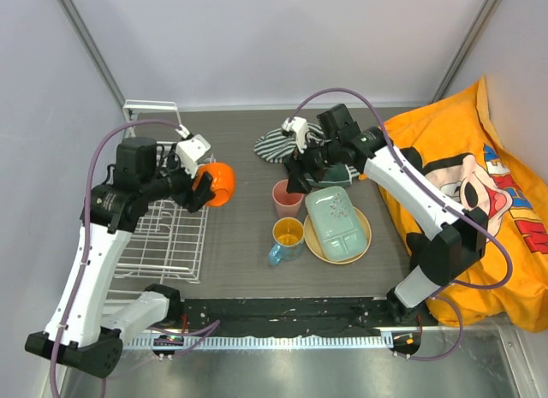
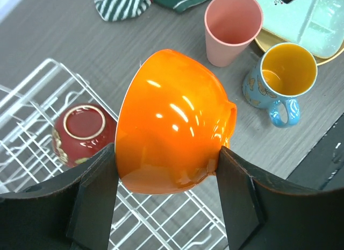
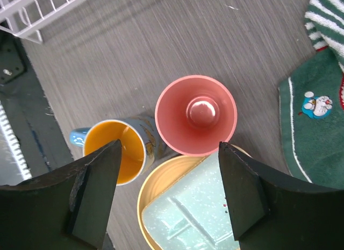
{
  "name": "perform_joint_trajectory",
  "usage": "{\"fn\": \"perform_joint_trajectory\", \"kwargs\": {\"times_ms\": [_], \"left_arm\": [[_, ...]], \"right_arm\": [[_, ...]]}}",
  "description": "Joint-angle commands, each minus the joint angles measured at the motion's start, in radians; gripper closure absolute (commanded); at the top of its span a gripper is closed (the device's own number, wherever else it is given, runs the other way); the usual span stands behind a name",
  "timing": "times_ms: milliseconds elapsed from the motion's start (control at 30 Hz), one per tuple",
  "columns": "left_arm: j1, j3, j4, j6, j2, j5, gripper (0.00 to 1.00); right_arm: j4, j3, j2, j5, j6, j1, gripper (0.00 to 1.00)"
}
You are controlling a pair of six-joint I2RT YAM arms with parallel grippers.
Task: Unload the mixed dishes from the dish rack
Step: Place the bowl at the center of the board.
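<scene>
An orange bowl point(image 1: 220, 184) hangs tipped above the white rack point(image 1: 163, 244); a red bowl point(image 2: 83, 133) sits upside down inside. A pink cup point(image 1: 288, 195), a yellow mug point(image 1: 288, 234) and a green tray point(image 1: 336, 222) on a tan plate point(image 3: 156, 177) stand to the right.

**Camera Placement: Three Views, One Shared Patch**

The top external camera sat high behind the arm bases and looked down and forward over the whole table point(image 1: 240, 244), with both arms seen from afar. The left wrist camera looked steeply down at close range onto an orange bowl point(image 2: 172, 121), with the dish rack point(image 2: 27, 131) at lower left. The right wrist camera faced almost straight down, near the pink cup point(image 3: 196, 115). All three views shared the pink cup, the mug point(image 3: 115, 153) and the green tray point(image 3: 188, 218) on its plate point(image 3: 156, 191).
</scene>
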Motion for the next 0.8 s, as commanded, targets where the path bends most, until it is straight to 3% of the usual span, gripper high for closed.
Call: {"fn": "perform_joint_trajectory", "kwargs": {"times_ms": [0,333,600,767], "left_arm": [[-0.055,0.028,0.107,0.054,-0.014,-0.120,1.00],[-0.219,0.074,0.148,0.209,-0.003,-0.355,1.00],[-0.361,0.078,0.184,0.454,-0.011,-0.577,1.00],[-0.493,-0.001,0.274,0.579,-0.026,-0.755,1.00]], "right_arm": [[-0.063,0.116,0.050,-0.138,0.051,-0.035,0.23],[-0.201,0.366,0.168,-0.109,0.023,-0.059,0.23],[-0.431,0.730,0.378,-0.088,-0.033,-0.066,0.22],[-0.466,0.805,0.429,-0.135,-0.056,-0.067,0.22]]}}
